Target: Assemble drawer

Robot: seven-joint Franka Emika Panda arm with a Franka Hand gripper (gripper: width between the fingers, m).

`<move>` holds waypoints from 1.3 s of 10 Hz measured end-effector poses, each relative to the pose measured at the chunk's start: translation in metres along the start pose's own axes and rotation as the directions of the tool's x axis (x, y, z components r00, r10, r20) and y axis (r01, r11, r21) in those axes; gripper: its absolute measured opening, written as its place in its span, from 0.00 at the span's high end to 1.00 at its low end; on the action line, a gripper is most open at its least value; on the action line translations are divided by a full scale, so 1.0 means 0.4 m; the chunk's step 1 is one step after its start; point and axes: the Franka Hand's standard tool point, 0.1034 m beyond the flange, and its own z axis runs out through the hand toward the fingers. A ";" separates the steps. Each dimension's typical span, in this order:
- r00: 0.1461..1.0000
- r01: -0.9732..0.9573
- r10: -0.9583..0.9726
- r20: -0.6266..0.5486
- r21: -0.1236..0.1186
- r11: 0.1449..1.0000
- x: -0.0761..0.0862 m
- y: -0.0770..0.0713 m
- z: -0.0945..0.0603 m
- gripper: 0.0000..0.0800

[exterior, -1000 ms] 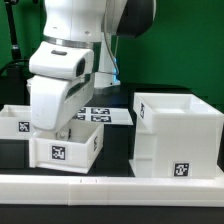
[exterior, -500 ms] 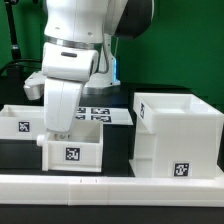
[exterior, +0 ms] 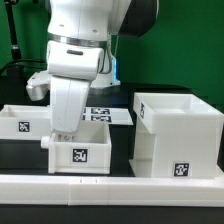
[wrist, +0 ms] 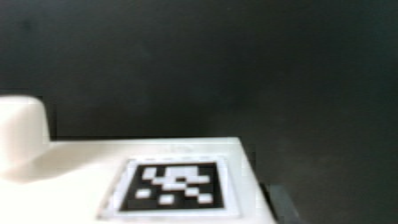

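My gripper (exterior: 63, 134) reaches down onto the left wall of a small white tray (exterior: 84, 153) that has a tag on its front. It is shut on that wall. The tray sits low in the middle, just left of the large white casing (exterior: 178, 135), with a gap between them. I cannot tell whether the tray touches the table. A second tagged tray (exterior: 20, 122) lies on the exterior view's left. The wrist view shows the held tray's white surface with its tag (wrist: 175, 186) and a rounded white part (wrist: 22, 135); my fingertips are not clear there.
The long low white rail (exterior: 100, 186) runs along the front of the table. The marker board (exterior: 112, 115) lies flat behind the held tray. The table is black, with a green backdrop behind it.
My gripper and the held tray have moved toward the exterior view's right, closer to the casing. The tray has turned so its tagged face is square to the camera.
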 end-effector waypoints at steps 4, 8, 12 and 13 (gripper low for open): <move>1.000 -0.014 0.014 -0.001 -0.005 1.000 0.000 -0.002 0.006 0.94; 0.998 0.059 -0.059 0.002 0.003 0.998 0.053 -0.009 0.027 0.94; 0.998 0.064 -0.064 -0.001 0.007 0.998 0.063 -0.009 0.032 0.94; 0.998 0.064 -0.064 -0.001 0.007 0.998 0.062 -0.009 0.032 0.94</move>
